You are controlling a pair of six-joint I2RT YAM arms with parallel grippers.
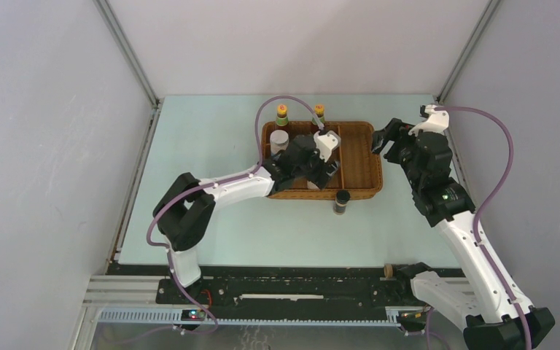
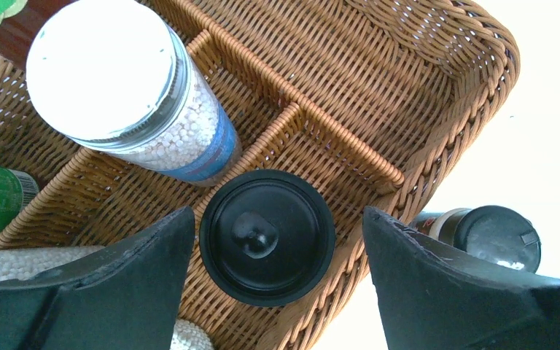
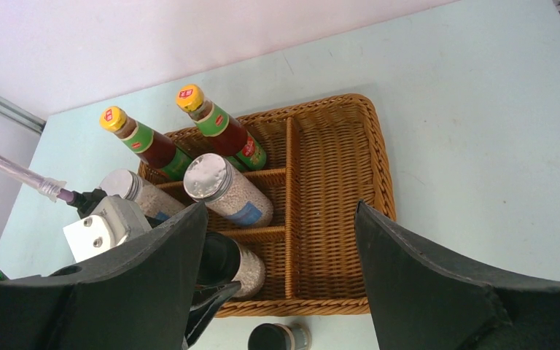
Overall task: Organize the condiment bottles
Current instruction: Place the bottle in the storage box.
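My left gripper [image 1: 315, 175] hangs open over the near-left part of the wicker tray [image 1: 361, 168]. In the left wrist view its jaws [image 2: 277, 219] stand either side of a black-capped white bottle [image 2: 266, 237] that stands upright in a compartment. A second black-capped bottle [image 1: 342, 202] stands on the table just outside the tray's near edge. Two silver-topped shakers [image 3: 208, 177] [image 3: 120, 184] and two yellow-capped sauce bottles [image 3: 114, 119] [image 3: 189, 97] stand in the tray's left half. My right gripper [image 1: 385, 140] is open and empty, right of the tray.
The tray's right compartments [image 3: 335, 204] hold nothing. A purple cable [image 1: 262, 124] loops over the tray's back left. A small brown round object [image 1: 389, 270] sits by the right arm's base at the table's near edge. Grey walls close in the sides and the back.
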